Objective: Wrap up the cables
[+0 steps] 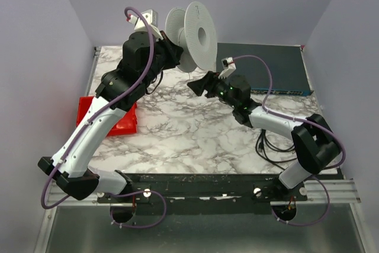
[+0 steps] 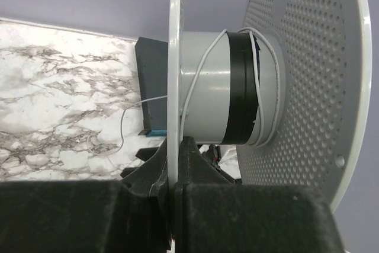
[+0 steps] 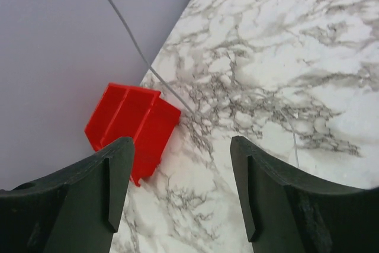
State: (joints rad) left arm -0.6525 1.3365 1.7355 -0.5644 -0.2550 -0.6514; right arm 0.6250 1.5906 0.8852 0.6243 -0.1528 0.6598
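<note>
Above the tabletop's [image 1: 177, 128] far edge, the left hand [image 2: 175, 153] clamps the spool's [image 2: 207, 93] flange. The right hand [image 3: 180, 170] is spread wide.

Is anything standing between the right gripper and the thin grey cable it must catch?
Nothing visible does. The open right gripper faces the grey cable across bare marble table; the red bin lies beside the cable, not in between.

Lavender booth, marble underfoot
We see plain walls [image 1: 266, 4] at 9, 12 and 3 o'clock, enclosing a grey-veined white tabletop [image 1: 195, 134].
</note>
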